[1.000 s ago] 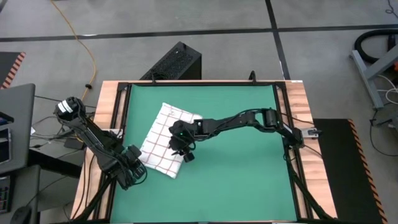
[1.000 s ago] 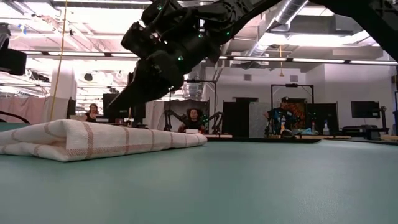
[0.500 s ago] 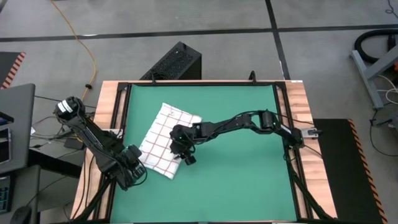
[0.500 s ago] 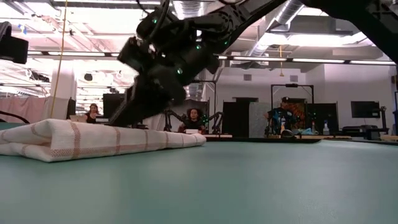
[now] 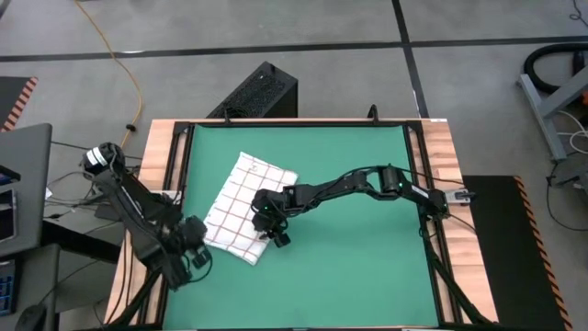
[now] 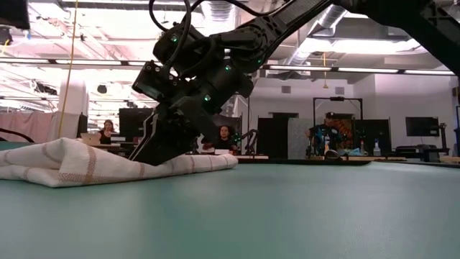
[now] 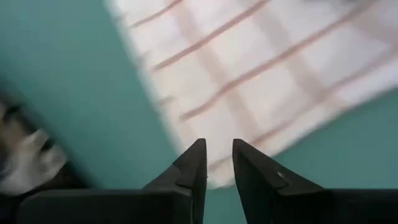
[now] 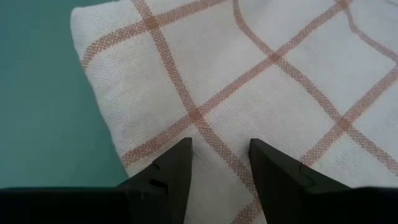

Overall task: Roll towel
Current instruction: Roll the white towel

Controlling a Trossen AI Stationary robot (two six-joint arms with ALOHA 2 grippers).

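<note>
The white towel with a thin red check lies folded and slanted on the left half of the green mat. It also shows in the low view. My right gripper is open and has come down on the towel's top near its right edge, as the right wrist view shows. My left gripper is slightly open. It stands over the towel's near left corner, and it does not touch the cloth. My right gripper presses its two spread fingertips down on the towel's top layer, near the towel's right edge and toward its near end. The fingers slant down from the table's far right. The towel lies on the mat and is dented under the fingers.
A black box stands beyond the table's far edge. Wooden strips and black rails frame the mat. The mat's right half and near part are bare. People sit in the room beyond the table.
My right gripper has gone down and toward the table's near edge onto the towel, and the cloth has sunk in under its fingers. My left gripper has risen a little.
</note>
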